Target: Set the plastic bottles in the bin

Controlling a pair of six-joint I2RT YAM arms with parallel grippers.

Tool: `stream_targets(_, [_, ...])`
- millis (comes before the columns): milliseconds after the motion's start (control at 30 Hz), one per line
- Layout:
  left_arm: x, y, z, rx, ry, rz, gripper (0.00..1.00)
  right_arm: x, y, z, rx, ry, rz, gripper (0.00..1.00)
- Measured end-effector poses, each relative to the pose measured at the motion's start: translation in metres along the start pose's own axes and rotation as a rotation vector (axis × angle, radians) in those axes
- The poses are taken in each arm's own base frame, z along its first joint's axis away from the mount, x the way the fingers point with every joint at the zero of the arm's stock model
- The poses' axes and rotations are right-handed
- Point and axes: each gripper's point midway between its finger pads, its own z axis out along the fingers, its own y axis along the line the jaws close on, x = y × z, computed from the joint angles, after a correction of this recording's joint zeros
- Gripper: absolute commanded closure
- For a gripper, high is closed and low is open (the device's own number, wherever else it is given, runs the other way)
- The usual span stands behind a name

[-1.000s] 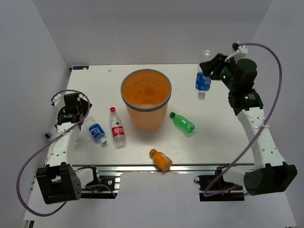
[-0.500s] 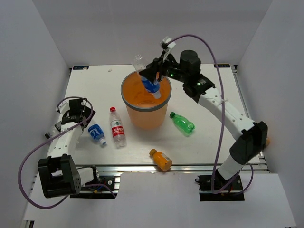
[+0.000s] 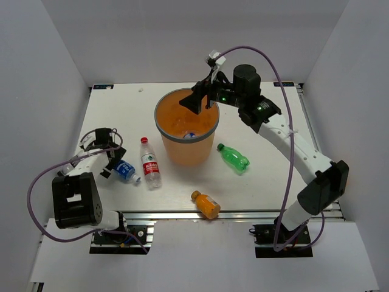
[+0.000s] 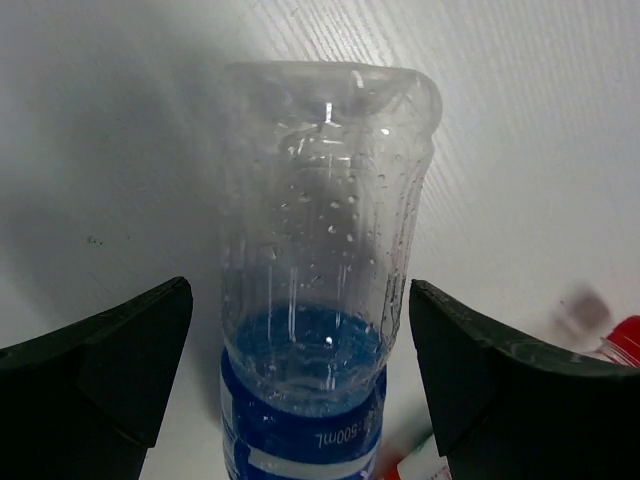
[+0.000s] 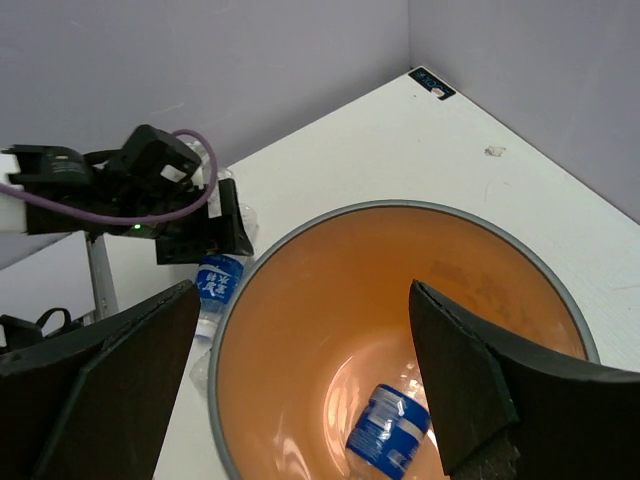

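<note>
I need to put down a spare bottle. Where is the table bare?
Bare: the far-left corner beside the bin, and the near-right area past the green bottle and orange bottle. Crowded: near left, where the left gripper straddles a blue-label bottle beside the red-capped bottle.

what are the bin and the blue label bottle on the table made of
The bin looks like translucent orange plastic with a smooth finish: light glows through its wall. The blue-label bottle on the table seems to be clear, glossy, ribbed plastic: the table shows through it, with highlights and droplets.
</note>
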Motion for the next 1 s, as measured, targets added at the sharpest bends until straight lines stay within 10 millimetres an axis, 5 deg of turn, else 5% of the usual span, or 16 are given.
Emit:
stream_targets(100, [0.004,0.003,0.007,-0.025,0.015,0.009,0.14,-0.017,0.008,-0.017,0.012,-0.024,-0.021,0.11])
stream_targets(133, [0.005,0.003,0.009,-0.032,0.021,0.010,0.28,-0.023,0.011,-0.024,0.020,-0.036,-0.028,0.11])
stream_targets(267, [0.000,-0.004,0.009,-0.028,0.025,0.016,0.51,-0.044,0.012,-0.064,0.102,-0.103,-0.058,0.11])
stream_targets(400, [-0.024,-0.027,-0.004,0.027,-0.010,0.007,0.59,-0.044,-0.013,-0.115,0.259,-0.152,-0.042,0.10])
stream_targets(500, [-0.058,-0.056,-0.029,0.102,-0.073,-0.003,0.60,-0.026,-0.045,-0.150,0.388,-0.155,0.013,0.11])
stream_targets(633, [-0.121,-0.100,-0.094,0.282,-0.223,-0.042,0.62,0.013,-0.092,-0.188,0.567,-0.121,0.107,0.11])
stream_targets(800, [-0.177,-0.149,-0.220,0.666,-0.427,-0.069,0.63,0.071,-0.117,-0.201,0.651,0.001,0.163,0.11])
stream_targets(900, [-0.167,-0.182,-0.291,0.907,-0.476,-0.011,0.57,0.104,-0.125,-0.196,0.633,0.093,0.171,0.11])
stream_targets(1000, [-0.127,-0.221,-0.341,1.101,-0.440,0.102,0.57,0.147,-0.135,-0.188,0.600,0.204,0.194,0.11])
